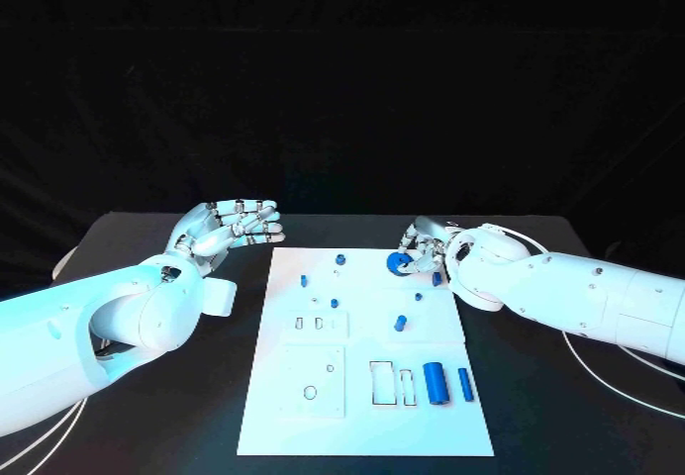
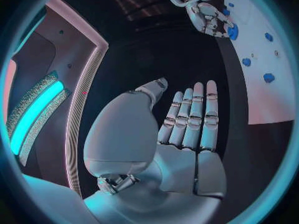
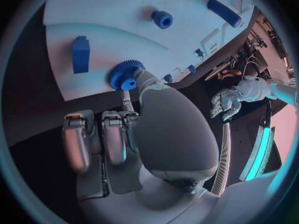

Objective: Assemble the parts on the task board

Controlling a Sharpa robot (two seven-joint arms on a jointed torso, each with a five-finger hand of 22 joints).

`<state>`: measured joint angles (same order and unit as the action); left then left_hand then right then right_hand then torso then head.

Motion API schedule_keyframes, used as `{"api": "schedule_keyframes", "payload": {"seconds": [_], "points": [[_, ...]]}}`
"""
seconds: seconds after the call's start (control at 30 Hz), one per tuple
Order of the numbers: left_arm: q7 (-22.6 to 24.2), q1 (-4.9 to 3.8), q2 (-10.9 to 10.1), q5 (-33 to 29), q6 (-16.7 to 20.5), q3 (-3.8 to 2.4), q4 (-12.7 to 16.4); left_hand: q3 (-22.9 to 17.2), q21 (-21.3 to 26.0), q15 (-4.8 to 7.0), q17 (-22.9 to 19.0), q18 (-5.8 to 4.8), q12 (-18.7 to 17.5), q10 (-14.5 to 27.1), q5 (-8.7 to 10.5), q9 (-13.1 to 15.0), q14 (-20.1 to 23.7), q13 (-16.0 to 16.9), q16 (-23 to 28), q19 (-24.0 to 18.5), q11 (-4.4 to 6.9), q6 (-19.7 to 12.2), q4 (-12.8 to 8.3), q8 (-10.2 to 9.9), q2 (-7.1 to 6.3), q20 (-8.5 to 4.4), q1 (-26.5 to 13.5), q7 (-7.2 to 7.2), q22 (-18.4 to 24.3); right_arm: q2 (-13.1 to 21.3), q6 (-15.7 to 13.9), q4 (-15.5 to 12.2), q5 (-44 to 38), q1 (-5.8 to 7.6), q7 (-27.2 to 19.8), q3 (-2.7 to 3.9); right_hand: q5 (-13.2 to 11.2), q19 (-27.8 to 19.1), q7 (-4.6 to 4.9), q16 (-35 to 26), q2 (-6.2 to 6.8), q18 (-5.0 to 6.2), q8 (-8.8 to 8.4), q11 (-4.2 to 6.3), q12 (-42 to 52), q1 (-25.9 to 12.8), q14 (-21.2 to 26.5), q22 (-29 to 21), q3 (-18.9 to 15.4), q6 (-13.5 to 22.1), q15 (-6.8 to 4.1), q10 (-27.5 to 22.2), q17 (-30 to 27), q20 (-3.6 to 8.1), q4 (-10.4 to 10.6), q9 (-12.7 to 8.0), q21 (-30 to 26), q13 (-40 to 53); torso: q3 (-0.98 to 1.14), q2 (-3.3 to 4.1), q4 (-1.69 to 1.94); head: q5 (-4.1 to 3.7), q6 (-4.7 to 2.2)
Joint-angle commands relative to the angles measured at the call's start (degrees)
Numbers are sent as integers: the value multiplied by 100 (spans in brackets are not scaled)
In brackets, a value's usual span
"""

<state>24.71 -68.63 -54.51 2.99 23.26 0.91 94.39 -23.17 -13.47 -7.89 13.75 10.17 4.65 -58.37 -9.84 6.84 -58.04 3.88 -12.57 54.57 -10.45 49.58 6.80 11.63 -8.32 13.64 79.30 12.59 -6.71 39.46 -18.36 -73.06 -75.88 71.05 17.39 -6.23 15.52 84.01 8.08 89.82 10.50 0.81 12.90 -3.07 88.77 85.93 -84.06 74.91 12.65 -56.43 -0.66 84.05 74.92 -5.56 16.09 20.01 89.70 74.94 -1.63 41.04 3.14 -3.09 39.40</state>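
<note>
- My left hand [image 1: 229, 230] hovers palm-sideways, released, fingers straight, beside the task board [image 1: 364, 426].
- My right hand [image 1: 426, 251] reaches over the board's far edge, fingers pinching the blue gear [image 1: 398, 261] there.

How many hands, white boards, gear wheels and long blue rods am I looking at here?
Silver hands: 2, the left hand and the right hand
White task board: 1
Blue gear: 1
Long blue rods: 2, a thick rod and a thin rod
Total: 6
</note>
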Motion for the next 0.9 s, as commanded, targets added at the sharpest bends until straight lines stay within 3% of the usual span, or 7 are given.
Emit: {"api": "schedule_keyframes", "payload": {"seconds": [0.03,0.53,0.7,0.9], "points": [[27,-8,11,-16,-108,-5,4,-40,-21,1,5,20,-27,-39,11,-5,55,-4,30,12,0,14,-6,23,-25,10,-11,93,-5,40,-274,-173,-434,-32,-8,-15,18,599,-98,18,-43,-81,86,48,34,38,-594,1509,113,-181,-66,512,1508,65,6,56,30,1407,-1,-7,6,5,-4],[6,-8,15,-16,-116,-4,-2,-49,-22,0,13,20,-31,-43,11,-5,57,-4,32,9,-1,16,-4,24,-21,11,-14,94,-5,99,-836,-1112,-1394,12,10,2,110,599,-138,18,29,-81,117,89,68,-66,-594,1509,329,-254,-111,545,1508,115,19,62,30,1446,-10,-8,7,21,-43],[3,-8,21,-16,-119,-4,0,-52,-23,0,17,20,-32,-46,12,-5,59,-3,34,8,-1,17,-3,24,-20,11,-18,95,-4,-110,-904,-1148,-1677,7,30,-3,110,599,-138,18,31,-81,116,89,64,-68,-594,1509,331,-254,-111,541,1508,115,19,61,30,1442,-7,-4,10,28,-55],[3,-8,40,-16,-126,-4,4,-52,-23,0,17,20,-32,-46,12,-5,59,-3,34,8,-1,17,-3,24,-20,11,-18,95,-4,-480,-907,-923,-1846,-51,108,-26,107,599,-137,18,45,-81,110,89,62,-80,-594,1509,346,-244,-113,540,1508,117,18,58,30,1441,-7,-1,28,20,-61]]}}
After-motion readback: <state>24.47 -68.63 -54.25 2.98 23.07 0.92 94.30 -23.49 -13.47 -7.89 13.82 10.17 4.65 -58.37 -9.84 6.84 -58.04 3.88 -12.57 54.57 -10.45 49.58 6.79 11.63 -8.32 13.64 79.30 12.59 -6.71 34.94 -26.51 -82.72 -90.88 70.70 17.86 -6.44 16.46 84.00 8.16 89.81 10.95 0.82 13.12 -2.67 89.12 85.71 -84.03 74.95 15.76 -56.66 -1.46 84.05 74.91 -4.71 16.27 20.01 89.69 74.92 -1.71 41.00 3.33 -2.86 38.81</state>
